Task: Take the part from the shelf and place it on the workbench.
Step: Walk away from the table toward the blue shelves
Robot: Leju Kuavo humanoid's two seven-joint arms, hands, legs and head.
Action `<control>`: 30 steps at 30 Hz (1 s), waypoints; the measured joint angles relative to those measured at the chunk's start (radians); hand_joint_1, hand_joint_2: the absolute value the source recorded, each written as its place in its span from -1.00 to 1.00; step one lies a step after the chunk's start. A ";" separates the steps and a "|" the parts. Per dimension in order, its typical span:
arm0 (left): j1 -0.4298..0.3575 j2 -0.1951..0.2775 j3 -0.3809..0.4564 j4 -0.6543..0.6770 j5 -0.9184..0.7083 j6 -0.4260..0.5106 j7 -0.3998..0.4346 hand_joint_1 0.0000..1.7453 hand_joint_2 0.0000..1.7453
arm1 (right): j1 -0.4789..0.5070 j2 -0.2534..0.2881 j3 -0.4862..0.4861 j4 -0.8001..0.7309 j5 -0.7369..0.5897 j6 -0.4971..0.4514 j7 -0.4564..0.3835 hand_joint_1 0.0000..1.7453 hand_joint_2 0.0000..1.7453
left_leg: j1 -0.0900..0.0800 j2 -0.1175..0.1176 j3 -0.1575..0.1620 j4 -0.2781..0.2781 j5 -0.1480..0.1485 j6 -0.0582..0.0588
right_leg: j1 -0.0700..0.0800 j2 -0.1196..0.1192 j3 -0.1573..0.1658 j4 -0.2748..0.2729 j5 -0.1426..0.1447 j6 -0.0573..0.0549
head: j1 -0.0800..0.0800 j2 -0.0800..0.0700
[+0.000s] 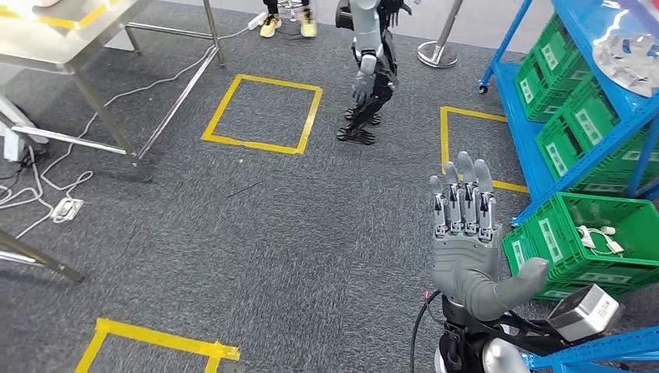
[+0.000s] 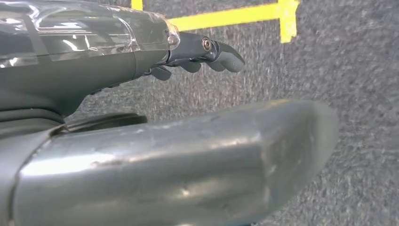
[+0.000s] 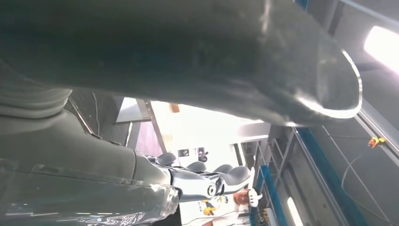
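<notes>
Dark grey carpet [image 1: 311, 233] covers the floor, marked with yellow tape squares [image 1: 263, 113]. A steel workbench [image 1: 54, 47] stands at the far left on thin metal legs, with white cables [image 1: 47, 194] trailing on the carpet beside it. Along the right side runs a blue shelf [image 1: 591, 155] loaded with green plastic crates [image 1: 579, 132]; each crate carries a white label on its front, the print too small to read. A crate at the lowest level [image 1: 598, 241] holds a small white item with a cord. On the top level of the shelf, at the upper right corner of the head view, lies a pale, shiny round part with cut-outs.

The right hand [image 1: 470, 237] is raised in front of the shelf, palm up, fingers straight and close together, thumb out to the side, holding nothing. It is well apart from the part on the top level. The left hand [image 2: 202, 52] hangs above the carpet near a yellow tape line; its fingers are slightly curled with nothing in them.

A second humanoid robot [image 1: 371, 70] stands farther off on the carpet, and a person's yellow shoes [image 1: 287, 26] show at the top edge.
</notes>
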 joint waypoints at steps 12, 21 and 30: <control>0.000 -0.007 0.000 0.000 -0.002 -0.001 0.001 -1.00 -1.00 | -0.002 0.002 0.000 -0.001 0.000 0.000 0.000 -1.00 -1.00 | -0.024 -0.001 -0.047 0.022 0.018 -0.019 | 0.032 -0.002 0.156 -0.256 0.108 -0.073 | 0.017 0.000; 0.001 -0.001 0.000 0.000 0.001 -0.001 0.000 -1.00 -1.00 | 0.001 0.002 0.000 0.000 0.001 0.000 0.000 -1.00 -1.00 | 0.010 -0.042 -0.026 0.086 -0.031 -0.063 | 0.016 0.006 0.108 -0.222 0.122 -0.052 | -0.015 0.000; 0.004 0.000 0.000 0.000 0.003 0.000 -0.001 -1.00 -1.00 | -0.002 0.002 0.000 0.000 -0.002 0.000 0.004 -1.00 -1.00 | 0.006 -0.006 0.000 0.016 -0.012 -0.009 | 0.006 0.017 0.009 -0.033 0.022 -0.004 | 0.004 0.000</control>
